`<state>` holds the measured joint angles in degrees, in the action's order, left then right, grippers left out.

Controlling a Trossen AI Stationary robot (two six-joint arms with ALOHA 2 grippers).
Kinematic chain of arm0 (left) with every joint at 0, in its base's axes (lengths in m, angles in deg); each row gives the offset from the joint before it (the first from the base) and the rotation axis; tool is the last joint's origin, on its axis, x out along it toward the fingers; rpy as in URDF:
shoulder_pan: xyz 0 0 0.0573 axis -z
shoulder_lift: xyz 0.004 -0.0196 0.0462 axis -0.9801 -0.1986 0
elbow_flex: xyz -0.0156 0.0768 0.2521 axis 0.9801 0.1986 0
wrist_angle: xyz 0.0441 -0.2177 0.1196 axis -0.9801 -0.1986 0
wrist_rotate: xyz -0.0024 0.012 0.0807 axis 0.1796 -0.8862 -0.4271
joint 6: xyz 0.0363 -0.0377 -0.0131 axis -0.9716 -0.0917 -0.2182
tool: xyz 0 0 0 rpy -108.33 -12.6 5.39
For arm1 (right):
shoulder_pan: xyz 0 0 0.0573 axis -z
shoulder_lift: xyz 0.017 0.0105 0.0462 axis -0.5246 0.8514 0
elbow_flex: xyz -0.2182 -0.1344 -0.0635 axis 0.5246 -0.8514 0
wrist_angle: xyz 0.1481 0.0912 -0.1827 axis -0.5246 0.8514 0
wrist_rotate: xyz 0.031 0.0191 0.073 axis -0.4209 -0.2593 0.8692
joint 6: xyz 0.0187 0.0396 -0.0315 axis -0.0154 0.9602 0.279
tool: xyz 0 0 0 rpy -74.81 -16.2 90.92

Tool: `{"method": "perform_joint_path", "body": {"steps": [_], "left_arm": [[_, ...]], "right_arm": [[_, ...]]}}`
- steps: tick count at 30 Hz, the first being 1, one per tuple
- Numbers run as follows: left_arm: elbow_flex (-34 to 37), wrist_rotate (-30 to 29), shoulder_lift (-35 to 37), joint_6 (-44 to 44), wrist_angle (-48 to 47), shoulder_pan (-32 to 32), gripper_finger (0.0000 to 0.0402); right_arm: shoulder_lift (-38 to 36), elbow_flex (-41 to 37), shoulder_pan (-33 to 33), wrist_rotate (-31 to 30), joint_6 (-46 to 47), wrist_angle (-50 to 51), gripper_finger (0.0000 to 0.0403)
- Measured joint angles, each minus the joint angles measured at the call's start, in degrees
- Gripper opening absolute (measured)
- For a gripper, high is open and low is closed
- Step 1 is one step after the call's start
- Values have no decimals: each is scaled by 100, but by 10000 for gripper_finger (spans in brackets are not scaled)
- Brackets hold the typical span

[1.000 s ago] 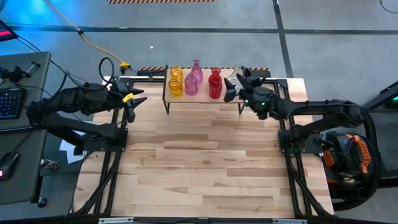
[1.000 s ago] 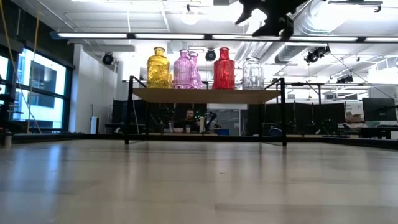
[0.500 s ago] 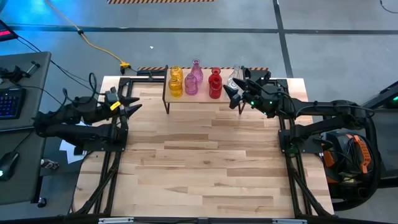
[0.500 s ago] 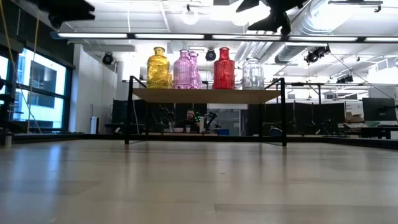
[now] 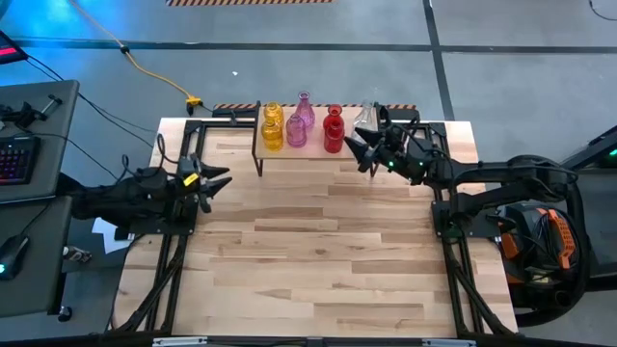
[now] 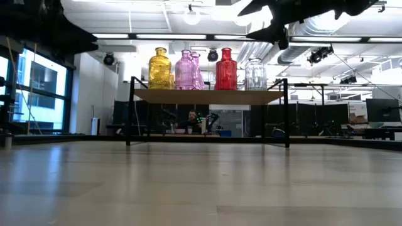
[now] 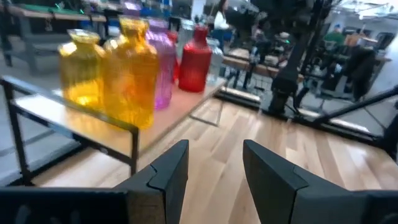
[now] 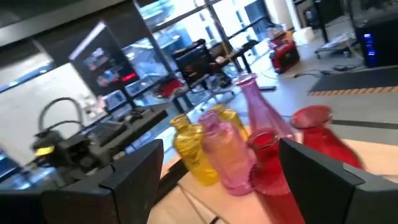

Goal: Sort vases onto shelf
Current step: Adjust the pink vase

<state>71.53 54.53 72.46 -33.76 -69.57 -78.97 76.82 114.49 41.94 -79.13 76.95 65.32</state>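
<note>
- Eight vases appeared to be on the shelf (image 5: 313, 152), none on the table (image 5: 318, 251): yellow vases (image 5: 273, 132), pink vases (image 5: 299, 123), red vases (image 5: 334, 131), and clear vases (image 5: 367, 116) at the right end, hard to count from overhead.
- Low view showed them upright in a row on the light wood top: yellow (image 6: 159, 69), pink (image 6: 186, 70), red (image 6: 226, 69), clear (image 6: 255, 74). Long axes vertical, necks up.
- Right gripper (image 5: 358, 152) hung at the shelf's right end, just beside the clear and red vases, above shelf-top height in the low view. Fingers spread wide, nothing between them; right wrist view showed the red vase (image 8: 268, 168) and pink vase (image 8: 225, 155) ahead of the empty gap.
- Left gripper (image 5: 214, 179) sat off the shelf's left front corner, well apart from the vases, over the table's left edge. Fingers (image 7: 166, 177) partly parted, holding nothing; yellow vase (image 7: 132, 73) lay ahead of them on the shelf.
- Key relation: the vases lay toward the table's back edge from both grippers; right arm much nearer, at the clear end.
- Judgement: sorting looked finished or nearly so, colours grouped in pairs.
</note>
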Motion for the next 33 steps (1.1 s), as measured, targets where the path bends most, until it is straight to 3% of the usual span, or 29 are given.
{"method": "perform_joint_path", "body": {"steps": [10,16,20,33], "left_arm": [[895,217,-1,-61,645,0,145],[1161,240,-60,-292,1304,0,145],[1199,204,-48,-458,1278,0,145],[1196,163,-45,-870,1286,0,145]], "right_arm": [[0,-422,-57,1280,-571,-717,302],[0,-917,-52,1475,-638,-1433,302],[0,-1471,-54,1777,-581,-2248,302],[0,-3365,-54,1798,-332,-4703,302]]}}
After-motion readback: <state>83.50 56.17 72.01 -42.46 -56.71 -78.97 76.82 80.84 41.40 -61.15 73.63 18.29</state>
